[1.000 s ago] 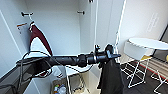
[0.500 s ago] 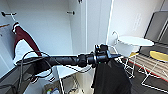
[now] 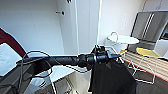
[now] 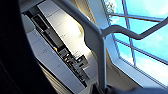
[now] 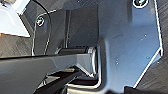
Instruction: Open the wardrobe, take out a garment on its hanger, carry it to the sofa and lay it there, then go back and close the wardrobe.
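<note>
My left arm reaches in from the left across the head view, and my left gripper is shut on the hanger. The black garment hangs straight down from it, in front of the open wardrobe. One white wardrobe door stands open edge-on behind the gripper. In the left wrist view the thin white hanger runs close past the camera, with dark fabric beside it. The right wrist view shows dark robot parts above a dark floor.
A maroon garment with a white panel still hangs inside the wardrobe at the far left. To the right stand a round white table, white wire-frame chairs, one with a yellow seat, and a steel fridge.
The whole head picture has shifted left, so the camera has turned right. The maroon garment has slid to the left edge, and the table and chairs show more fully.
</note>
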`<state>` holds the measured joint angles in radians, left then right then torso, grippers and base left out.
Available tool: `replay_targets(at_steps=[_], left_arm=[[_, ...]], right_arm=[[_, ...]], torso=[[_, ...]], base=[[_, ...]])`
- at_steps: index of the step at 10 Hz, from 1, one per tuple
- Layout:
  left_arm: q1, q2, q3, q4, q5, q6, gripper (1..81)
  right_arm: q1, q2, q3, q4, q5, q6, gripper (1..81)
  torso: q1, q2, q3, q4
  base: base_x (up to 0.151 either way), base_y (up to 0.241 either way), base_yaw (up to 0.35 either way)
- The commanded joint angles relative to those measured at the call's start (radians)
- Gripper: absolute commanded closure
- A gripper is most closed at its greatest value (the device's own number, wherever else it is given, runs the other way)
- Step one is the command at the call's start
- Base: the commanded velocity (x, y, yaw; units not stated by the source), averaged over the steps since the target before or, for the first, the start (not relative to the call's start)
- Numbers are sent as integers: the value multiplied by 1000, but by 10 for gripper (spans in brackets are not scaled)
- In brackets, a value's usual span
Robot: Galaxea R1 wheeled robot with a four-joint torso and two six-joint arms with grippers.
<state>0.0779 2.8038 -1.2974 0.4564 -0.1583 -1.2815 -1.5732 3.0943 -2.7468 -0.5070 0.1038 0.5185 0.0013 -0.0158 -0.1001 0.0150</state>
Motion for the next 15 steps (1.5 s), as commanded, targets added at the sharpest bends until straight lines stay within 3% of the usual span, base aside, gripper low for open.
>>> replay_targets(at_steps=[1,15], left_arm=[[-187,5,20,22,-47,13,811],[-192,19,23,31,-44,13,811]], right_arm=[[32,11,7,1,-46,-3,10],[31,11,9,-1,-46,-3,10]], torso=[[0,0,0,0],[0,0,0,0]], base=[[0,0,-261],[0,0,-226]])
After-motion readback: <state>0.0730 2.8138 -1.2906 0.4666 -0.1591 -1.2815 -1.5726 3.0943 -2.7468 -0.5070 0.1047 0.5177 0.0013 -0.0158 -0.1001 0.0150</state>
